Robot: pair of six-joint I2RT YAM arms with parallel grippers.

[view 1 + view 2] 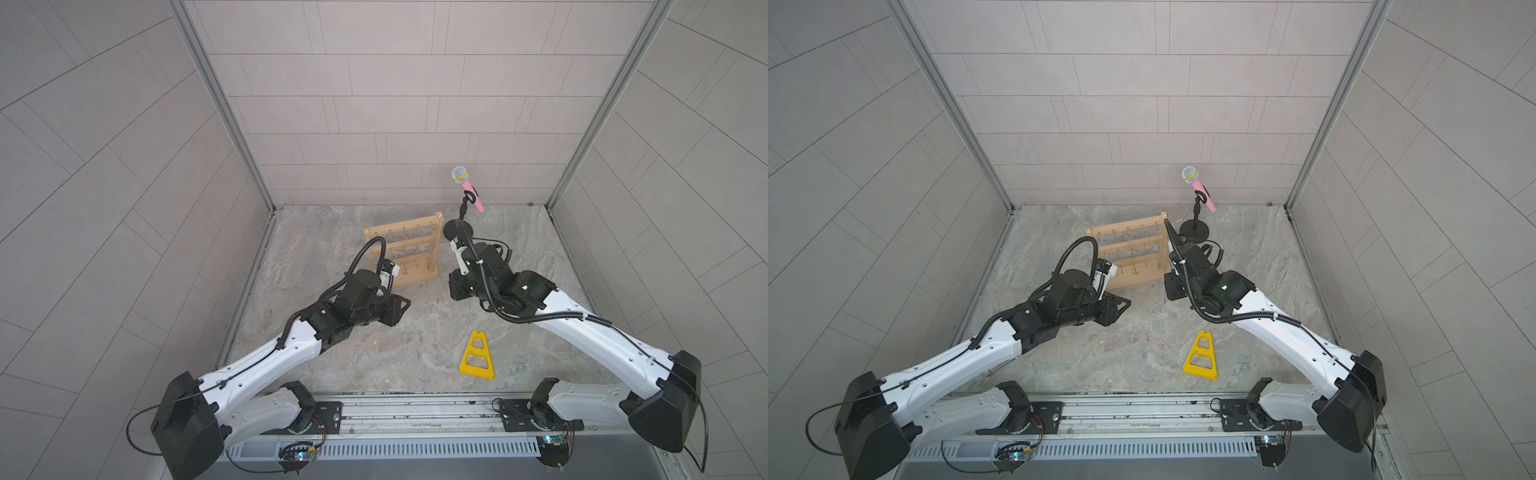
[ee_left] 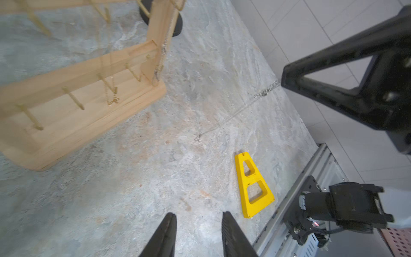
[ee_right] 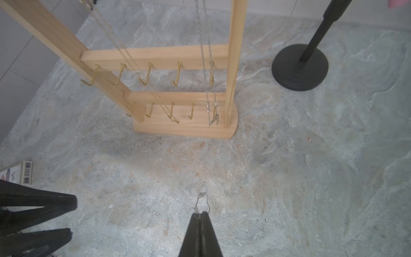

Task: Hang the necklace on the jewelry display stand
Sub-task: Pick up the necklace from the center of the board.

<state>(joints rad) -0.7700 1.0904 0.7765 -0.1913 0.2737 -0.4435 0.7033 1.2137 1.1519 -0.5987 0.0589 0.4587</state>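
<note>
Nearest the robot, a metal rail (image 1: 415,409) carries both arm bases along the front edge of the table (image 1: 374,353), a grey marbled slab with rusty blotches. A yellow frame (image 2: 252,179) lies flat on it, not far from the rail.

Beyond that, the left gripper (image 2: 196,214) hovers with its jaws apart and nothing between them. The right gripper (image 3: 201,213) is pressed together on the necklace (image 3: 201,200). A small loop of thin silver chain shows at its tips, and the left wrist view shows the rest trailing down to the table.

The pick-up looks done, but the hanging is not. The necklace is in front of the stand (image 3: 184,131), apart from it and on no hook. What seems left is to lift it across and drop a loop over a free hook (image 3: 178,73). Two other chains hang there, a silver one (image 3: 206,93) by the post and a gold one (image 3: 133,65).

Just beside the stand is a black mic stand (image 3: 289,73) holding a pink microphone (image 1: 467,187). Pale tiled walls (image 1: 374,104) close in the back and both sides.
</note>
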